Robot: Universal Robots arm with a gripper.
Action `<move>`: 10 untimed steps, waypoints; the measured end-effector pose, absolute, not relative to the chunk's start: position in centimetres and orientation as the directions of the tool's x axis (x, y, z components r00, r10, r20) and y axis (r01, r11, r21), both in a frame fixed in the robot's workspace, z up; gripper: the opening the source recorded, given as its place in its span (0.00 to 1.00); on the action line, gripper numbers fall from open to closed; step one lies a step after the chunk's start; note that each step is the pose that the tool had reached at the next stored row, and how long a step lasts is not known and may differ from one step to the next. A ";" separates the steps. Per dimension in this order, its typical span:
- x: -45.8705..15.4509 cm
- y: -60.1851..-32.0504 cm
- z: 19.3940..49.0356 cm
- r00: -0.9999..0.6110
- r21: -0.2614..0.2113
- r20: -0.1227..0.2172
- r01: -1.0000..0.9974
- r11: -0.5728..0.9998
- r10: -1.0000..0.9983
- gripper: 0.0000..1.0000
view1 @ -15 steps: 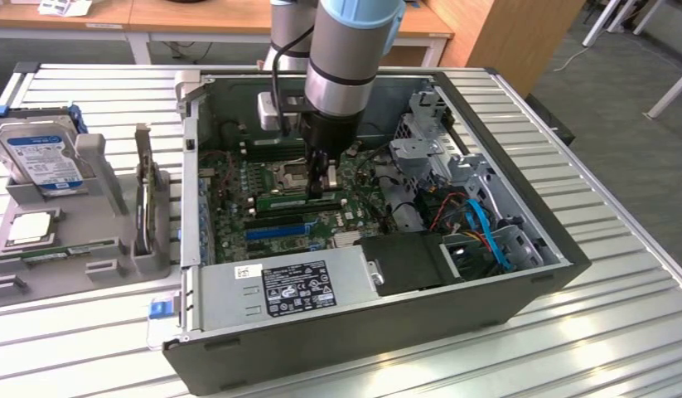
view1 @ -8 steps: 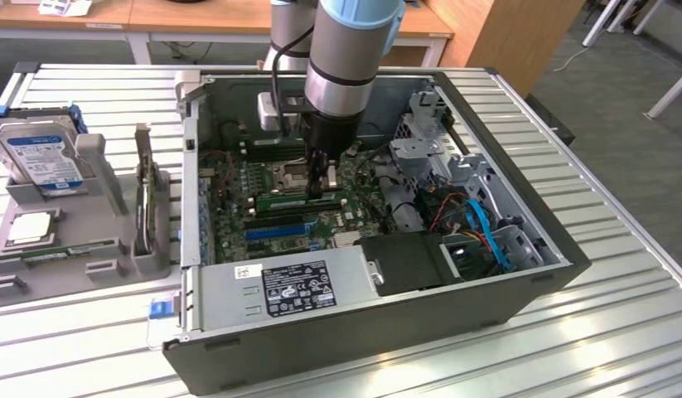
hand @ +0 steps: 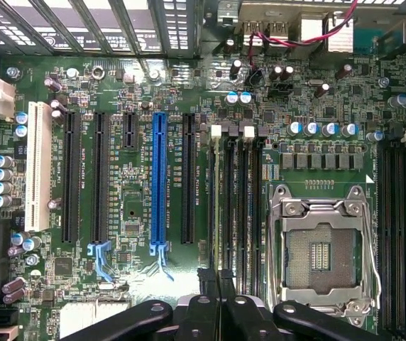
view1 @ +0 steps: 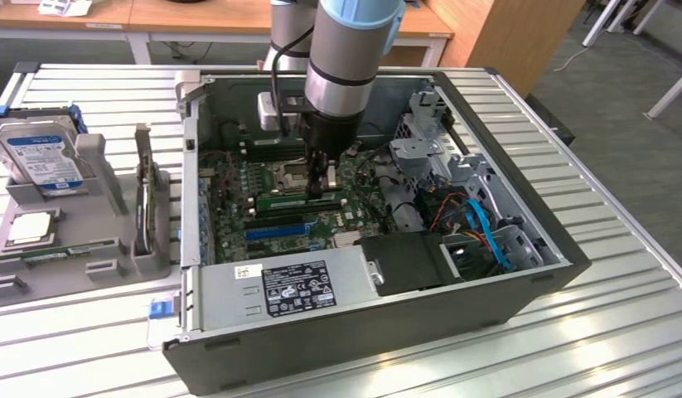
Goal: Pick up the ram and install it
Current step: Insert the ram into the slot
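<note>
One arm reaches down into the open computer case [view1: 518, 274] in the exterior view, and its gripper [view1: 324, 189] sits low over the motherboard [view1: 277, 176]. The jaws are drawn narrow, pinched on the top edge of the ram [view1: 294, 200]. The ram is a long green stick standing on edge directly beneath the fingertips, lined up along a black slot. Nearer the camera than the gripper, the grey power supply [view1: 285, 286] fills the case's front corner. Well away from the gripper, outside the case, a grey tray [view1: 98, 178] holds a blue-labelled hard drive [view1: 40, 157].

Seen from the wrist, the gripper [hand: 217, 283] has its black fingers [hand: 207, 285] brought almost together, right over the row of black memory slots [hand: 235, 199]. A silver processor socket [hand: 321, 249] lies just to one side of the fingers. A blue expansion slot [hand: 159, 185] lies to the other side, a little farther off.
</note>
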State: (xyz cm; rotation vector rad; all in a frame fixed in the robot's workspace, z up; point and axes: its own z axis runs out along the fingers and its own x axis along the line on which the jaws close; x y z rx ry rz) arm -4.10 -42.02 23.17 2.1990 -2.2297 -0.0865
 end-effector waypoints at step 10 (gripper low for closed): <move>-4.1 -42.0 23.1 -0.019 0.046 -0.032 -0.999 0.017 -0.999 0.11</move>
